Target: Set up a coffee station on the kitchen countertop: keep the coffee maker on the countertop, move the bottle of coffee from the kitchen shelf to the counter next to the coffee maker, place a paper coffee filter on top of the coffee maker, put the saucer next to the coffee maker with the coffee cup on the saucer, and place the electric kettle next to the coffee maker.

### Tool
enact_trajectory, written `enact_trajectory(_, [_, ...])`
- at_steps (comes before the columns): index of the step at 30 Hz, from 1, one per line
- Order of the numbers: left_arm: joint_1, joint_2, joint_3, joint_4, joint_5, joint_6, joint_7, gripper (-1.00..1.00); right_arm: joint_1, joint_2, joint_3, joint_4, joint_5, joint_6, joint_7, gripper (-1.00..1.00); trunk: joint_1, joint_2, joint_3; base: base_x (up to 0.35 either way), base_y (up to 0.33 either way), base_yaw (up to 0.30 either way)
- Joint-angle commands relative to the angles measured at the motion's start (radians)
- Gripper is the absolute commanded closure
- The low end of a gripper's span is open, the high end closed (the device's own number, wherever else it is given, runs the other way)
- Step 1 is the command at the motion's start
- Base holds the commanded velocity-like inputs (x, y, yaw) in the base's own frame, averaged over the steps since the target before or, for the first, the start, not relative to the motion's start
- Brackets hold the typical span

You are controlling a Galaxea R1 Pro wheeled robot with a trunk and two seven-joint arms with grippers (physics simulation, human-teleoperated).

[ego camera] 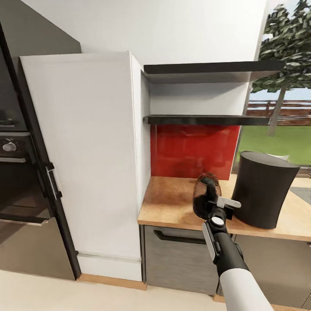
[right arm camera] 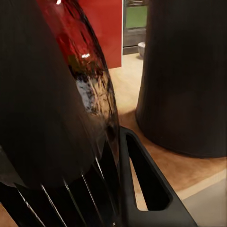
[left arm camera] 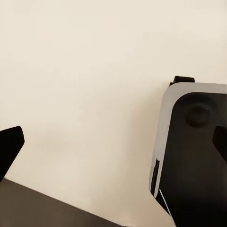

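On the kitchen countertop (ego camera: 172, 203), near its front edge: electric kettle (ego camera: 203, 196), dark and translucent, looped handle turned toward the robot. Leaning a little in the head view; cannot tell whether the base sits flat on the wood or hangs just above it.

Just beside it, on the window side: tall black tapered body, probably the coffee maker (ego camera: 263, 190) seen from its back. Small gap between the two, no contact visible.

Right gripper (ego camera: 220, 207) right up against the kettle's handle. Fingers masked by handle and wrist, so cannot tell whether pinched on the handle or loosened. Right wrist view very close on the kettle wall and handle loop, black body beyond.

Left gripper (left arm camera: 113, 142) low at the robot's side over pale floor, fingertips spread wide, holding nothing.

Behind: red backsplash (ego camera: 194, 151), two dark shelves (ego camera: 207, 119) above, tall white cabinet (ego camera: 82, 151) alongside.

Judged step: setting the kettle down next to the coffee maker. To do it well:
- level the kettle first, base parallel to the wood
- lower straight, no sideways drift toward the black body
- keep clear of the front edge
- let go only once the base bears fully, then back out along the handle line without hooking the loop
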Motion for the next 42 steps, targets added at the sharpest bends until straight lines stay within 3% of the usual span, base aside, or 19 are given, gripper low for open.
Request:
enact_trajectory(1, [0.0,0.0,0.007,0.001,-0.001,-0.004,0.0,-1.0,-0.001,0.001,-0.001,-0.001,0.015,0.009,0.0,1.0,0.001,-0.001,0.0,0.12,0.168,-0.235])
enact_trajectory(42, [0.0,0.001,0.007,0.001,-0.001,-0.004,0.007,-1.0,-0.001,0.0,-0.003,0.03,0.014,0.007,0.0,1.0,0.001,-0.001,0.004,0.005,0.008,-0.066])
